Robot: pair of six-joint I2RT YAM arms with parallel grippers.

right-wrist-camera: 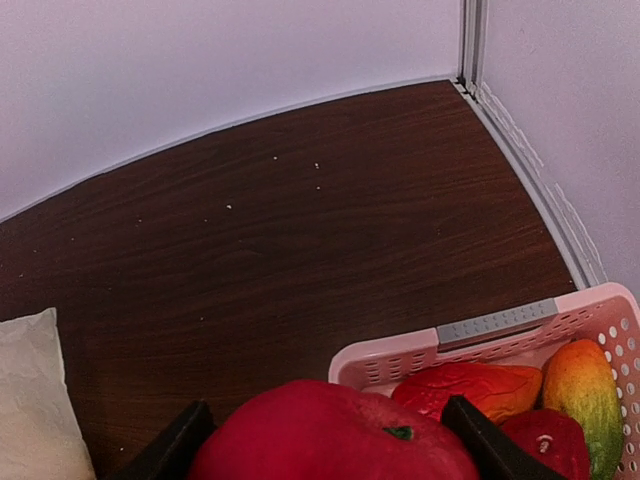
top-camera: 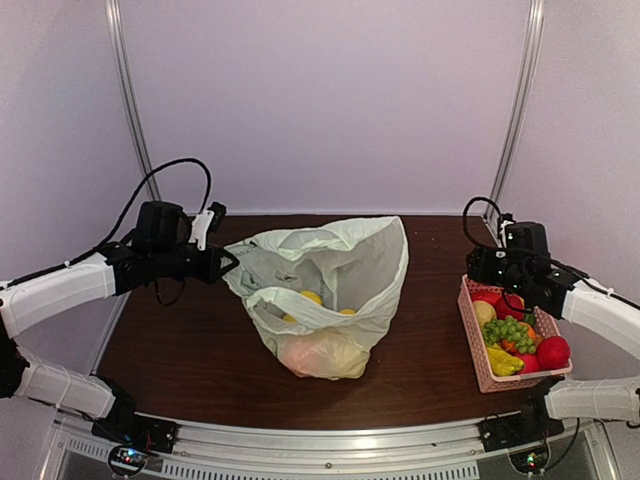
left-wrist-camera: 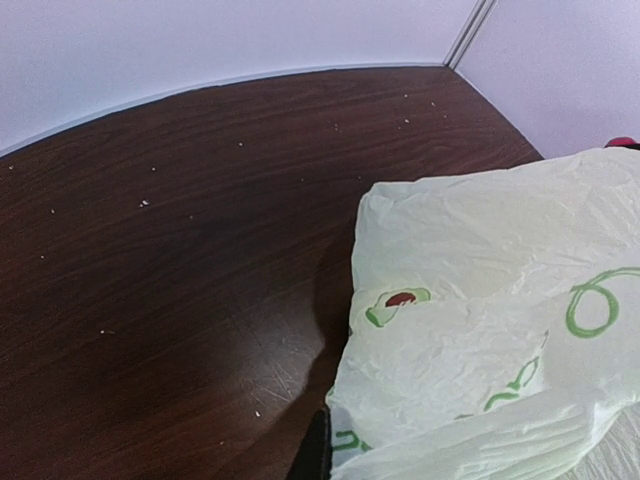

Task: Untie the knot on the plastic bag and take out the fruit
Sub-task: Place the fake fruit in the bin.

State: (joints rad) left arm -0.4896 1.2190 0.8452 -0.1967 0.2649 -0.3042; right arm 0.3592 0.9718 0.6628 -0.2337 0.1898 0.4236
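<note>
The pale green plastic bag [top-camera: 350, 260] lies mid-table with its mouth gaping open and one handle loop [top-camera: 290, 300] draped across the front. The knot is out of view. Yellow fruit [top-camera: 311, 297] shows inside the mouth, and more presses through the plastic at the bag's near end [top-camera: 325, 355]. My left gripper [top-camera: 222, 263] is shut on the bag's left edge. In the left wrist view the bag [left-wrist-camera: 480, 300] covers all but one dark finger [left-wrist-camera: 320, 450]. My right gripper [top-camera: 488, 285] hangs over the basket's far left corner, holding a red round fruit [right-wrist-camera: 300, 435] that fills the gap between its fingers [right-wrist-camera: 180, 440].
A pink slatted basket [top-camera: 470, 300] stands at the right, its rim [right-wrist-camera: 390, 360] below the right gripper. It holds green grapes [top-camera: 508, 330], red round fruits [top-camera: 552, 351] and a yellow-green one [right-wrist-camera: 585, 390]. White walls close the table at the back and sides.
</note>
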